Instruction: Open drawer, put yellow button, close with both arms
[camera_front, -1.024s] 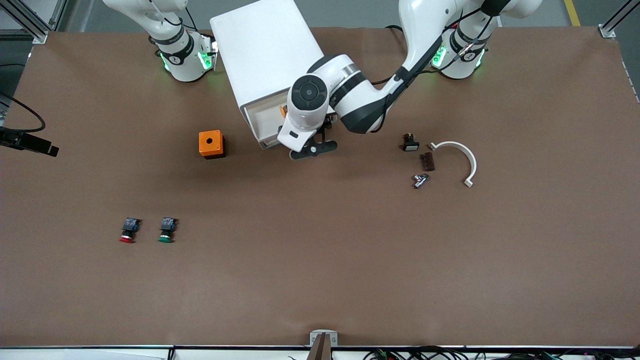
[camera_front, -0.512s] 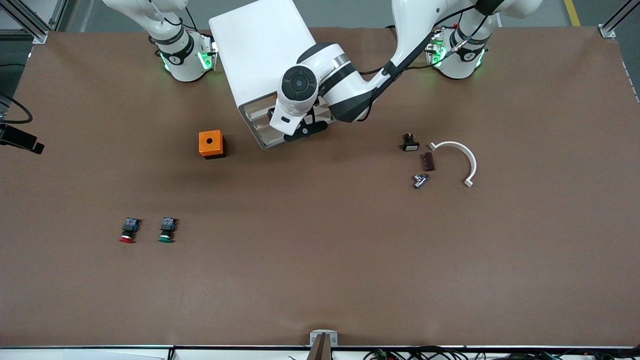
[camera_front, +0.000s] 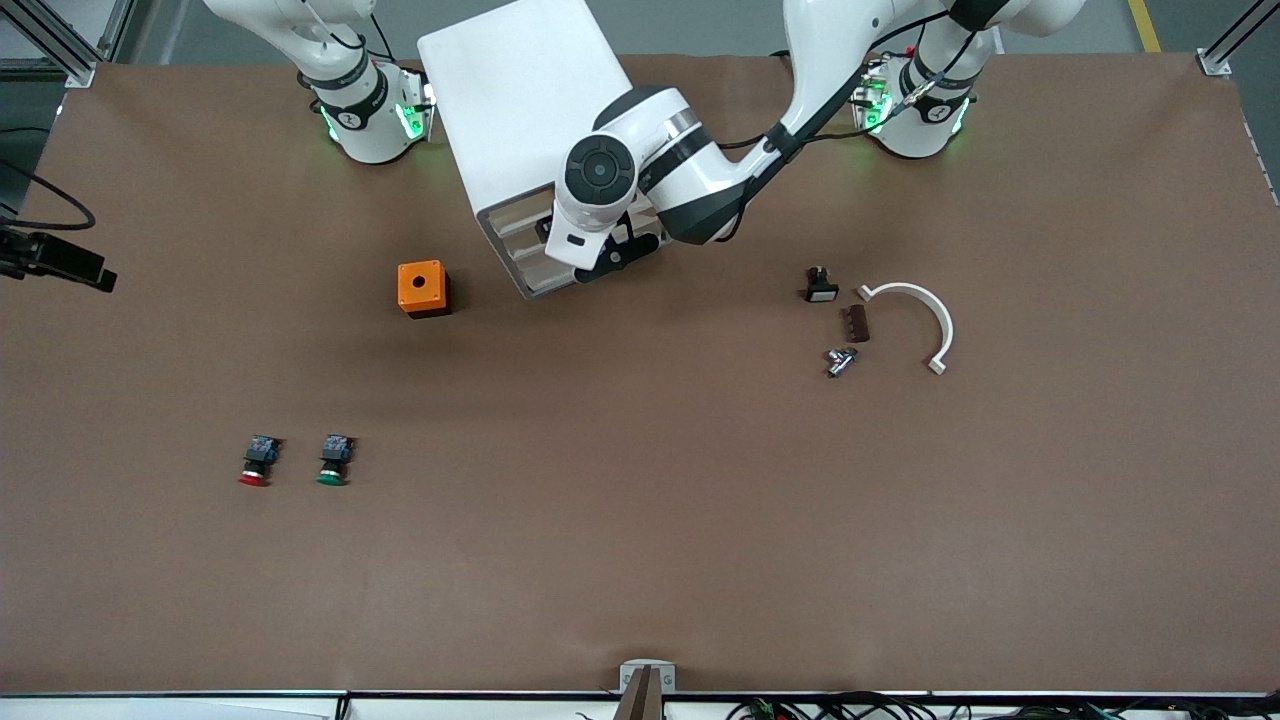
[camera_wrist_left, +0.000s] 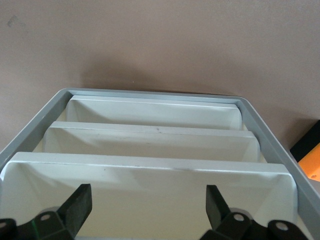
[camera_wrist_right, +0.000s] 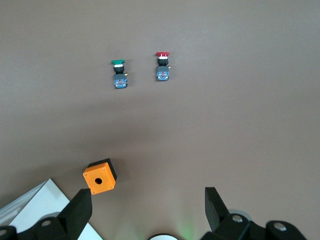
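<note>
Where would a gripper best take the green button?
Probably by its black-and-blue body, from straight above. The green button lies on its side, cap nearer the front camera, so the body's flanks are free; the red button lies apart.

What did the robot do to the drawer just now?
The left gripper pushed the open drawer shut into the cabinet, hiding the yellow button that showed inside it. It gripped nothing, and its fingers are open. The orange box, the red button and the green button stayed put.

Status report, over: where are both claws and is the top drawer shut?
Left claw open at cabinet front. Right claw open, waiting high above table. Drawer looks pushed in. Yellow button unseen.
</note>
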